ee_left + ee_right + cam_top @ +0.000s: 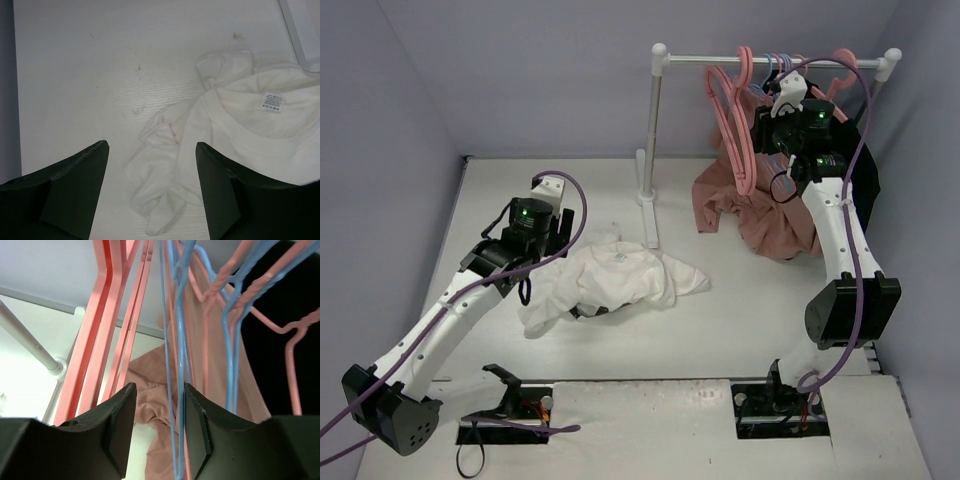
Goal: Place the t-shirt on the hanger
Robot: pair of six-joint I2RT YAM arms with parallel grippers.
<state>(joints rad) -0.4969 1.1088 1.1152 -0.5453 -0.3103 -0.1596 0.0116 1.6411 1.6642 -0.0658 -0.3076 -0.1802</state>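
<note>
Crumpled t-shirt [620, 275], thin wire hanger [180, 340]

light: we see bright, even overhead wash | shadows: faint, soft on table [740, 320] | glare: t-shirt [260, 145] nearly blown out | focus: nearest pink hangers [107, 315] perhaps soft

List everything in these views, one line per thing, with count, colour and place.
t-shirt: one, white, crumpled on the table left of centre
light-blue hangers: at least two, hanging on the rail, wire between the right end effector's fingers; more blue wire beside it
pink hangers: several, on the rail
dusty-pink top: one, hanging below the rail
black garment: one, far right on the rail
rail: one, white, back right
table: one, white
left end effector: open, over the t-shirt's edge
right end effector: open, among the hangers
</note>
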